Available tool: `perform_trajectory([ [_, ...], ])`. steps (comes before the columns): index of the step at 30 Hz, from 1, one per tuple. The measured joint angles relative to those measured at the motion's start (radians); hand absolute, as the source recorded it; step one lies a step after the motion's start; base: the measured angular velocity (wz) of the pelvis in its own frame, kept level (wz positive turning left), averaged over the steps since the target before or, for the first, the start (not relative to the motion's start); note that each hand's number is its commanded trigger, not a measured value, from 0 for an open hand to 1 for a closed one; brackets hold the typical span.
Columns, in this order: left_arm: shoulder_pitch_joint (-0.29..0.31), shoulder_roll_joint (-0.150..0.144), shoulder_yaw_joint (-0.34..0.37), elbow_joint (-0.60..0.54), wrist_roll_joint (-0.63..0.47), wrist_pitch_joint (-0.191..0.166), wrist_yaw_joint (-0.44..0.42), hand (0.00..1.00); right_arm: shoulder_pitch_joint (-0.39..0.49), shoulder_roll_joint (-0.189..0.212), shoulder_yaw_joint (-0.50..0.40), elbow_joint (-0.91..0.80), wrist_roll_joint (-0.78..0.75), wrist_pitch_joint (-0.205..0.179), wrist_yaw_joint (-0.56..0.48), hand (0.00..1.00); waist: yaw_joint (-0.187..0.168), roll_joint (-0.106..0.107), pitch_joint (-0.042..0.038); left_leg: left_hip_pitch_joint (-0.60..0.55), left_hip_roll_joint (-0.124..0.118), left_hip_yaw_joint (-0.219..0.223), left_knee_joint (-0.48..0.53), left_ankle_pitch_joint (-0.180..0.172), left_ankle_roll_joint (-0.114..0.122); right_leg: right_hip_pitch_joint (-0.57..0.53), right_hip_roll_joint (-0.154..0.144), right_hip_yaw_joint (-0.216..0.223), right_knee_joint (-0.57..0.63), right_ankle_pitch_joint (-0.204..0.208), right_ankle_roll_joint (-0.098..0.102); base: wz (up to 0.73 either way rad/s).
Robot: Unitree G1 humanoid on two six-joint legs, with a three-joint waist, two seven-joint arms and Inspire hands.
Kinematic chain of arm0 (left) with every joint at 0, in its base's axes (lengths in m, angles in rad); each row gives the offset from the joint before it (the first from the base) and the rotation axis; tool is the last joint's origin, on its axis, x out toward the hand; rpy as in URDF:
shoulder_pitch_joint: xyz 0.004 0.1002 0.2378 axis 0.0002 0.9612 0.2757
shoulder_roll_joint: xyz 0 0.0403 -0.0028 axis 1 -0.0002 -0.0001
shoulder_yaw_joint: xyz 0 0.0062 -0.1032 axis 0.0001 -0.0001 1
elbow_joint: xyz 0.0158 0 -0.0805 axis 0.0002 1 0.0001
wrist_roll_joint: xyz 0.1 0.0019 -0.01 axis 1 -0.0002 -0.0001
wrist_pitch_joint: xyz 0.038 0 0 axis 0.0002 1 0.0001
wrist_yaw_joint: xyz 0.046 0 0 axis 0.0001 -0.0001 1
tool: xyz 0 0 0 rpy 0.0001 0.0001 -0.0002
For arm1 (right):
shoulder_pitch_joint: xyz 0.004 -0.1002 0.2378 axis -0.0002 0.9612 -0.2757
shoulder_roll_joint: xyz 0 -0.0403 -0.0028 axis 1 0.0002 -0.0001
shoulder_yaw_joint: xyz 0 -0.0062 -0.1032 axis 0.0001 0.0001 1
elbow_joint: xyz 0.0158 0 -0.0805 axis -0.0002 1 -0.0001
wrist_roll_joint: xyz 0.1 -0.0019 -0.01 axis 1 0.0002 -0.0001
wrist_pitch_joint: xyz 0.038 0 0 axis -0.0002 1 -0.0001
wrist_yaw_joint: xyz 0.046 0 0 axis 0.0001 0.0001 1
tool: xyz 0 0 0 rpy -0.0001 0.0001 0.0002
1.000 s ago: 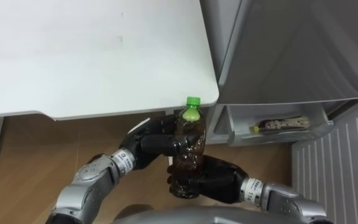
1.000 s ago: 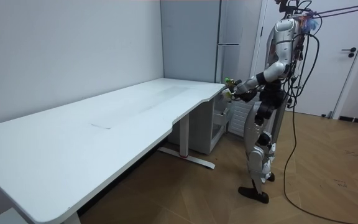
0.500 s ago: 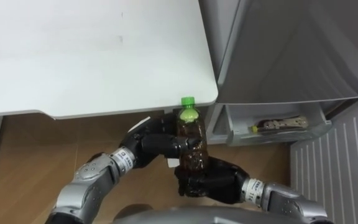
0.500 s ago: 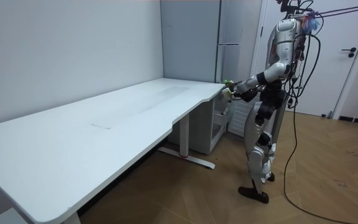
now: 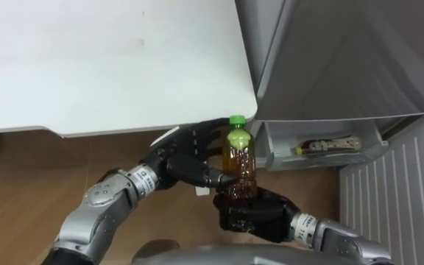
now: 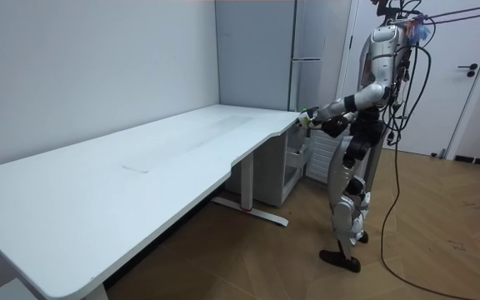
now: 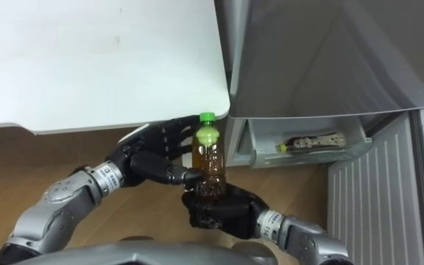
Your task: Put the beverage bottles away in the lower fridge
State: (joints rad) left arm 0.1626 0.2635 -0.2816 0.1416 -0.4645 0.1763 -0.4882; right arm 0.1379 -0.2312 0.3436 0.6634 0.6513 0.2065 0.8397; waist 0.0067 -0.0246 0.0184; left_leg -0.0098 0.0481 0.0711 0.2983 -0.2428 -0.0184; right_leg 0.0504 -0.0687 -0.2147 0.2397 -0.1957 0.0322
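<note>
Hidden: the base of the clear plastic bottle of brown drink with a green cap (image 5: 241, 156) is buried in the right hand (image 5: 252, 215). What lies in the grey fridge door shelf (image 5: 322, 156) beyond the hands is hard to make out.
Right hand: under the left hand (image 5: 186, 158), fingers curled round the bottle's lower part.
Left hand: fingers spread open behind the bottle's upper half, thumb on its front.
Bottle: upright between both hands, just in front of the white desk (image 5: 124, 66) corner.

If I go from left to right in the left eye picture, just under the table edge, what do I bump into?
left robot hand → bottle → tray in the fridge. The right robot hand grips the bottle from underneath, so it has no place of its own in the line.
</note>
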Motion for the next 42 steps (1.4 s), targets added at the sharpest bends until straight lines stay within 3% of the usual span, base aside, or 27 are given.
perform_trajectory([
  [2, 0.000, 0.007, 0.000, -0.010, 0.011, 0.003, 0.000, 0.00, 0.003, -0.002, 0.000, 0.000, -0.018, 0.000, 0.000, 1.00, -0.001, 0.002, 0.0011, 0.000, 0.001, -0.001, 0.008, 0.000, 0.000, 0.001, 0.000, -0.002, -0.001, 0.000, 0.000, 0.02],
  [9, 0.000, 0.068, 0.000, -0.135, 0.050, 0.100, 0.000, 0.00, 0.002, -0.008, -0.006, 0.004, -0.034, 0.002, 0.004, 1.00, -0.001, 0.011, 0.0066, -0.007, 0.002, -0.008, 0.015, 0.000, 0.000, 0.001, 0.001, -0.009, -0.001, 0.002, -0.002, 0.02],
  [14, 0.000, 0.094, 0.002, -0.211, 0.149, 0.119, 0.005, 0.00, 0.004, -0.001, -0.027, 0.045, -0.052, 0.002, 0.012, 1.00, 0.002, 0.022, 0.0103, -0.018, 0.003, -0.019, 0.025, 0.000, -0.001, -0.003, 0.002, -0.020, -0.001, 0.003, -0.004, 0.06],
  [17, 0.000, 0.114, 0.053, -0.333, 0.152, 0.123, 0.007, 0.00, 0.025, -0.001, -0.053, 0.021, -0.066, 0.003, 0.014, 1.00, 0.021, 0.025, 0.0093, -0.038, 0.010, -0.017, 0.037, -0.001, -0.003, -0.021, 0.008, -0.015, 0.001, 0.008, -0.009, -0.01],
  [19, -0.010, 0.090, 0.113, -0.463, 0.093, 0.074, 0.025, 0.00, 0.026, -0.004, -0.051, 0.018, -0.066, 0.003, 0.014, 1.00, 0.028, 0.028, 0.0070, -0.039, 0.010, -0.018, 0.040, -0.001, -0.003, -0.017, 0.008, -0.019, 0.000, 0.009, -0.008, 0.03],
  [20, -0.040, 0.055, 0.144, -0.524, 0.020, 0.004, 0.051, 0.00, 0.026, -0.011, -0.051, 0.015, -0.068, 0.003, 0.013, 1.00, 0.032, 0.035, 0.0008, -0.032, 0.007, -0.018, 0.035, -0.001, -0.003, -0.011, 0.005, -0.020, -0.001, 0.009, -0.007, 0.00],
  [21, -0.054, 0.034, 0.157, -0.549, -0.021, -0.033, 0.062, 0.00, 0.026, -0.014, -0.051, 0.009, -0.072, 0.003, 0.012, 1.00, 0.035, 0.039, -0.0027, -0.028, 0.007, -0.016, 0.028, -0.001, -0.002, -0.008, 0.004, -0.019, -0.001, 0.010, -0.006, -0.08],
  [22, -0.078, 0.002, 0.176, -0.587, -0.091, -0.096, 0.070, 0.00, 0.032, -0.019, -0.052, -0.011, -0.082, 0.002, 0.011, 1.00, 0.045, 0.047, -0.0073, -0.008, 0.005, -0.007, 0.014, 0.000, -0.002, 0.005, 0.003, -0.011, -0.002, 0.009, -0.005, -0.22],
  [23, -0.090, -0.014, 0.192, -0.612, -0.146, -0.133, 0.068, 0.00, 0.044, -0.017, -0.052, -0.022, -0.089, -0.002, 0.013, 1.00, 0.052, 0.043, -0.0083, 0.024, 0.003, 0.005, -0.011, 0.004, -0.003, 0.023, 0.000, -0.007, -0.003, 0.007, -0.001, -0.21],
  [24, -0.090, -0.019, 0.207, -0.628, -0.185, -0.145, 0.066, 0.00, 0.052, -0.015, -0.054, -0.021, -0.094, -0.002, 0.013, 1.00, 0.051, 0.044, -0.0146, 0.055, -0.001, 0.007, -0.033, 0.009, -0.003, 0.043, -0.004, -0.006, -0.006, 0.000, 0.002, -0.11],
  [31, -0.090, -0.020, 0.224, -0.654, -0.221, -0.148, 0.062, 0.00, 0.082, -0.010, -0.072, -0.021, -0.157, -0.003, 0.009, 1.00, 0.064, 0.024, -0.0212, 0.076, -0.007, -0.005, -0.040, 0.012, -0.005, 0.066, -0.005, -0.015, -0.019, -0.014, 0.003, 0.06],
  [35, -0.090, -0.021, 0.250, -0.672, -0.221, -0.148, 0.063, 0.00, 0.084, -0.005, -0.074, -0.021, -0.196, -0.003, 0.008, 1.00, 0.080, 0.007, -0.0146, 0.085, -0.008, -0.006, -0.041, 0.012, -0.005, 0.073, -0.005, -0.012, -0.020, -0.014, 0.003, 0.00],
  [38, -0.090, -0.024, 0.288, -0.672, -0.221, -0.150, 0.068, 0.00, 0.084, 0.008, -0.094, -0.021, -0.226, -0.007, 0.001, 1.00, 0.083, 0.015, -0.0100, 0.091, -0.009, -0.007, -0.043, 0.012, -0.005, 0.079, -0.005, -0.012, -0.020, -0.014, 0.004, 0.00],
  [42, -0.090, -0.056, 0.346, -0.685, -0.232, -0.162, 0.088, 0.00, 0.088, 0.011, -0.104, -0.021, -0.235, -0.012, -0.001, 1.00, 0.086, 0.039, -0.0087, 0.090, -0.007, -0.006, -0.049, 0.012, -0.005, 0.079, -0.004, -0.014, -0.019, -0.013, 0.003, 0.00],
])
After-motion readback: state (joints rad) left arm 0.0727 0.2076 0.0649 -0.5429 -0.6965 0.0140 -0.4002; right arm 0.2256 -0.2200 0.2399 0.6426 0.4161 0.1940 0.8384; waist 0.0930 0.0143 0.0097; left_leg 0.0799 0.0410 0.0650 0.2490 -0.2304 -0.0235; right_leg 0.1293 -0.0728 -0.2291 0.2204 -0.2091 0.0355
